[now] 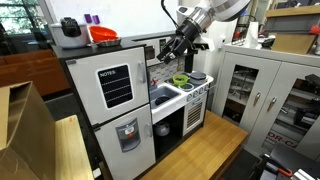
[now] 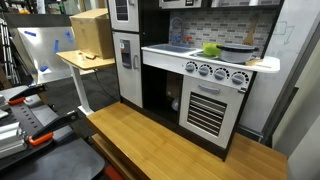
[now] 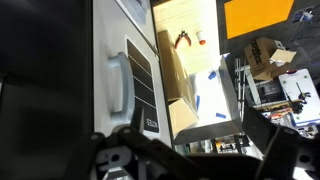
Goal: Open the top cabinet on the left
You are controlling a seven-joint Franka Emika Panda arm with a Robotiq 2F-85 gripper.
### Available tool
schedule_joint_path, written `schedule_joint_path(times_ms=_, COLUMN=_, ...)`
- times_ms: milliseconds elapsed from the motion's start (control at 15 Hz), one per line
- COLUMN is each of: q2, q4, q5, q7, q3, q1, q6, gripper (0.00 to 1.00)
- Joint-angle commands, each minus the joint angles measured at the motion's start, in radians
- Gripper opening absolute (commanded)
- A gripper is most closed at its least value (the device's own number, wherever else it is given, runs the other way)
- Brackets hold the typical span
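Observation:
The top cabinet door [image 1: 112, 88] is tall and white, with a black "NOTES" chalkboard panel, and looks closed. It forms the upper part of the toy fridge at the left of the toy kitchen. Its grey bar handle [image 3: 118, 85] and chalkboard [image 3: 143, 78] show in the wrist view. Only the door's lower part [image 2: 122, 12] shows in an exterior view. My gripper [image 1: 181, 47] hangs to the right of the door, above the sink, not touching it. In the wrist view its fingers [image 3: 195, 160] are spread wide with nothing between them.
The shorter dispenser door [image 1: 128, 134] is below the top cabinet. A red bowl [image 1: 103, 35] and a grey pot [image 1: 70, 31] sit on the fridge top. A green bowl [image 1: 180, 79] is on the stove counter. A cardboard box [image 2: 92, 32] stands beside the fridge, and a white cupboard [image 1: 262, 92] is at the right.

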Motion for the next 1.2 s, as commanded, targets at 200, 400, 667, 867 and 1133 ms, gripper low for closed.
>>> schedule_joint_path(times_ms=200, q2=0.043, q4=0.028, q5=0.010, q7=-0.068, q3=0.105, q1=-0.095, q6=-0.039, gripper=1.00)
schedule_joint_path(times_ms=400, q2=0.081, q4=0.046, q5=-0.003, q7=-0.104, q3=0.136, q1=-0.103, q6=-0.043, gripper=1.00)
schedule_joint_path(times_ms=667, q2=0.123, q4=0.083, q5=-0.008, q7=-0.148, q3=0.162, q1=-0.113, q6=-0.045, gripper=1.00)
schedule_joint_path(times_ms=867, q2=0.150, q4=0.113, q5=0.016, q7=-0.135, q3=0.169, q1=-0.126, q6=-0.032, gripper=1.00)
schedule_joint_path(times_ms=1133, q2=0.179, q4=0.140, q5=0.013, q7=-0.113, q3=0.172, q1=-0.140, q6=-0.026, gripper=1.00)
